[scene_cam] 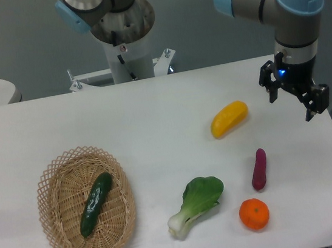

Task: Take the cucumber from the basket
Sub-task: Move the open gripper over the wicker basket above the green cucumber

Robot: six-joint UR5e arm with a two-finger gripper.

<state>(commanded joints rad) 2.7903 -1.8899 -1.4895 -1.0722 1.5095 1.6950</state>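
The cucumber [96, 203] lies inside the basket [51, 176], resting on the woven floor and running diagonally, its upper end toward the far right of the basket and its lower end toward the near left. The basket sits at the near left of the white tabletop [153, 119]. To its right, near the front edge, lies a bok choy [196, 205] with its white stem pointing toward the near left, and just to the right of it an orange [254, 214]. A slim purple vegetable [259, 168] lies just above the orange, apart from it, and a yellow vegetable [229, 119] rests farther back, toward the middle right. The arm reaches in from the upper right, its grey links and blue joint caps bending down to a vertical wrist over the far right side of the tabletop, well apart from the basket. The end effector [294, 95] hangs there with its black fingers spread and nothing between them, though it seems to hover above the surface rather than touch it. No readable writing shows on the arm.
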